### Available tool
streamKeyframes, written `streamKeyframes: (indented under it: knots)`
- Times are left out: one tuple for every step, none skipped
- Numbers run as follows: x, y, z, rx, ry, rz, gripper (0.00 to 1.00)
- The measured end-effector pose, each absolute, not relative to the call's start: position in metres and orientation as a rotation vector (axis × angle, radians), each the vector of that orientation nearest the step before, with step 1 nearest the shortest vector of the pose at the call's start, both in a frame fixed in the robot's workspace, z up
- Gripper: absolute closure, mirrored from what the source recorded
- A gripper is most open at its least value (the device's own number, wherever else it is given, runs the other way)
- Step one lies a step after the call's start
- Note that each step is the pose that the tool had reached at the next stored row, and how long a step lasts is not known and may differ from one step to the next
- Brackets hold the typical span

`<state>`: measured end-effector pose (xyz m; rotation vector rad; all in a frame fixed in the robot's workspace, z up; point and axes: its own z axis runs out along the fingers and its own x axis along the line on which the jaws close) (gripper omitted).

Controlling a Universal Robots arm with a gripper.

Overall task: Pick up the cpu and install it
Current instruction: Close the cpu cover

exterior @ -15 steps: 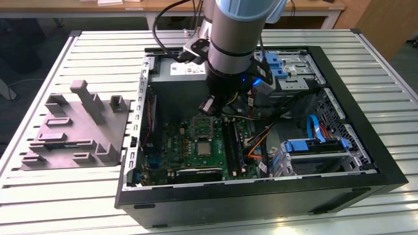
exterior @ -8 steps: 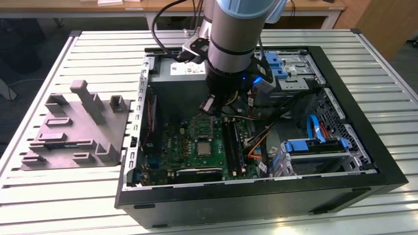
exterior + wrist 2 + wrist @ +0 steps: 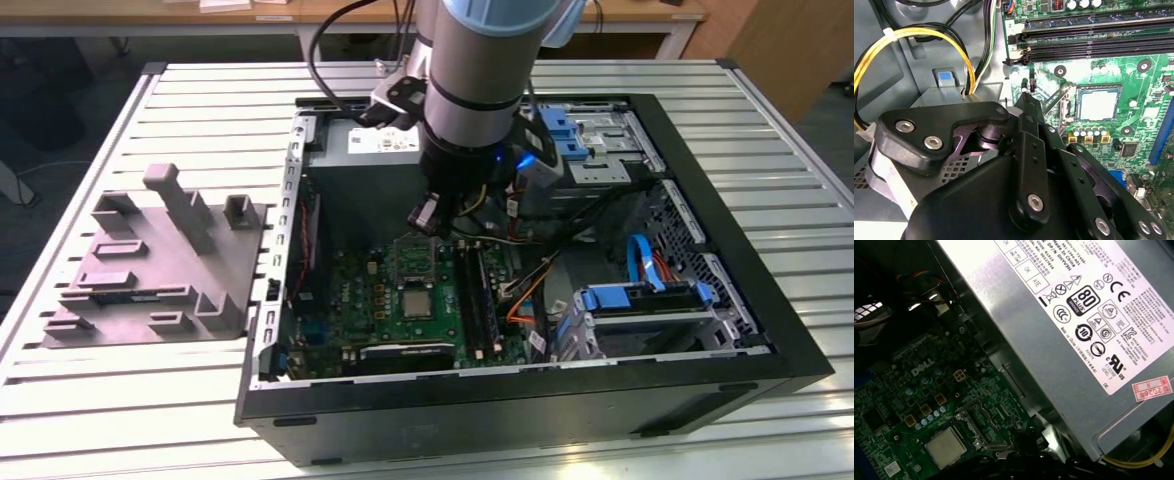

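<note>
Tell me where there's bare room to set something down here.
Free: the slatted table in front of the grey tray, and the strip behind the computer case. Crowded: inside the case, where cables, drive bays and the arm surround the cpu on the motherboard.

the cpu (image 3: 1098, 104) has a dull, brushed silvery metal top, set on a glossy green circuit board (image 3: 1134, 75). the gripper (image 3: 1026, 97) is matt black plastic with shiny steel screws; the power supply (image 3: 1064, 335) is smooth grey sheet metal with paper labels.

Arm reaching straight down, wrist lowest

The grey arm (image 3: 474, 90) is hanging near upright in the exterior view, its black gripper (image 3: 1026, 102) pointing downward; in the second wrist view its dark linkages are converging toward a narrow tip.
</note>
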<state>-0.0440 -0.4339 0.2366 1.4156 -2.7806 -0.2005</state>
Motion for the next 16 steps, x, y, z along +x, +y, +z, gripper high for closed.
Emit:
streamKeyframes:
  knots:
    - [-0.0441,-0.4339,0.2368,1.424,-2.776,-0.2,0.89]
    - [-0.0442,-0.4339,0.2372,1.432,-2.771,-0.2,0.89]
    - [-0.0442,-0.4339,0.2374,1.439,-2.767,-0.2,0.89]
    - [-0.0442,-0.4339,0.2376,1.444,-2.764,-0.2,0.89]
    - [-0.0442,-0.4339,0.2379,1.45,-2.761,-0.2,0.89]
    - [-0.0442,-0.4339,0.2382,1.455,-2.758,-0.2,0.89]
    - [-0.0442,-0.4339,0.2384,1.461,-2.754,-0.2,0.89]
    - [-0.0442,-0.4339,0.2387,1.467,-2.751,-0.2,0.89]
    - [-0.0443,-0.4339,0.239,1.473,-2.747,-0.2,0.89]
    - [-0.0443,-0.4339,0.2393,1.479,-2.744,-0.199,0.89]
    - [-0.0443,-0.4339,0.2396,1.485,-2.74,-0.199,0.89]
    - [-0.0444,-0.4339,0.2399,1.49,-2.737,-0.199,0.89]
    - [-0.0445,-0.4339,0.2406,1.501,-2.731,-0.199,0.89]
    - [-0.0447,-0.4339,0.2409,1.504,-2.729,-0.199,0.89]
    - [-0.0448,-0.4339,0.2412,1.508,-2.727,-0.199,0.89]
    - [-0.0449,-0.4339,0.2415,1.51,-2.725,-0.199,0.89]
